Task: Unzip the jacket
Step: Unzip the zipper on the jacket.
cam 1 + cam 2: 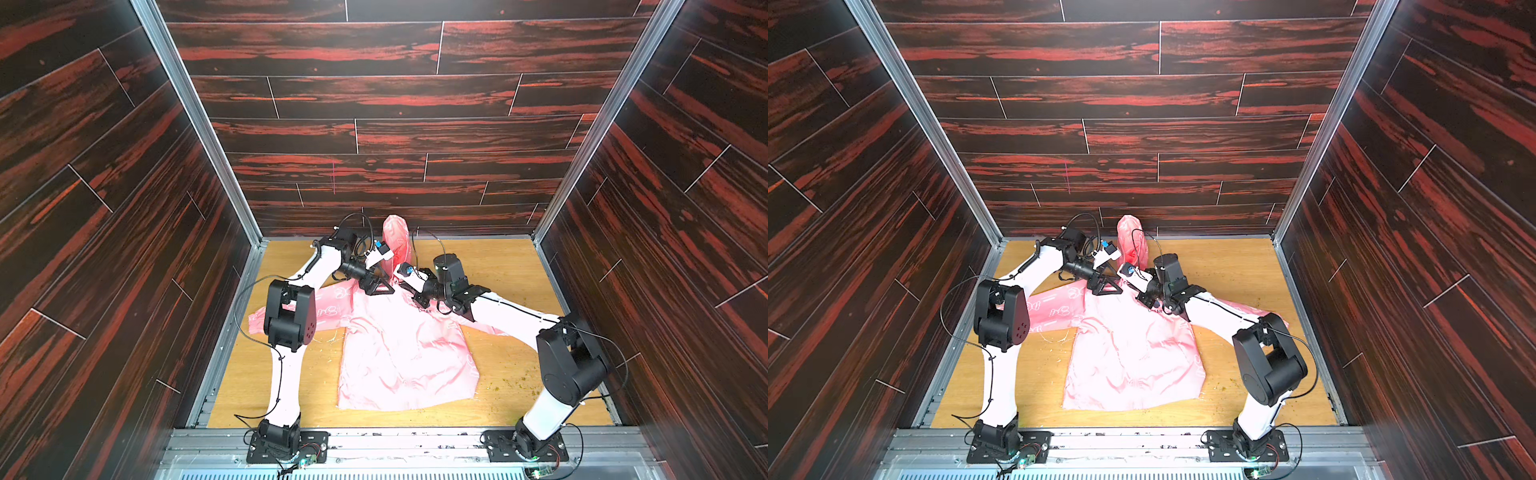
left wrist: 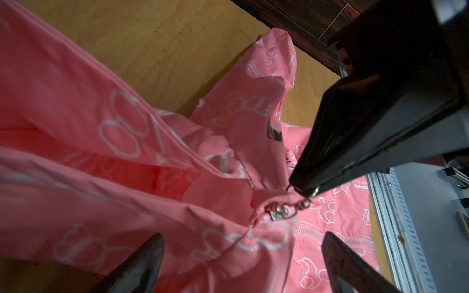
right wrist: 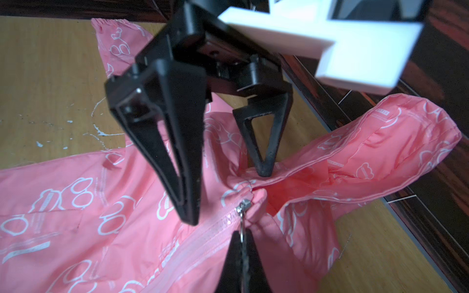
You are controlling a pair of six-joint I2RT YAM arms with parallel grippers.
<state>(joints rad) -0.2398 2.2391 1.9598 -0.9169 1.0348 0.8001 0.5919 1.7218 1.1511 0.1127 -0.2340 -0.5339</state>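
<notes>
Right wrist view, right gripper (image 3: 242, 236) clenched on zipper pull (image 3: 243, 206), left gripper (image 3: 226, 197) spread wide — over jacket (image 3: 76, 203) collar

Glossy pink cloth jacket (image 1: 399, 357), shiny metal zipper pull (image 3: 244, 206), matt scuffed wooden table (image 1: 507, 270)

Dark red-black wood-grain plank walls (image 1: 374, 104) on 3 sides, silver alu corner posts (image 1: 199, 124). Light yellow-brown wooden tabletop (image 1: 498, 266), scuffed, w/ specks. Grey metal rail (image 1: 395, 440) at front.
</notes>
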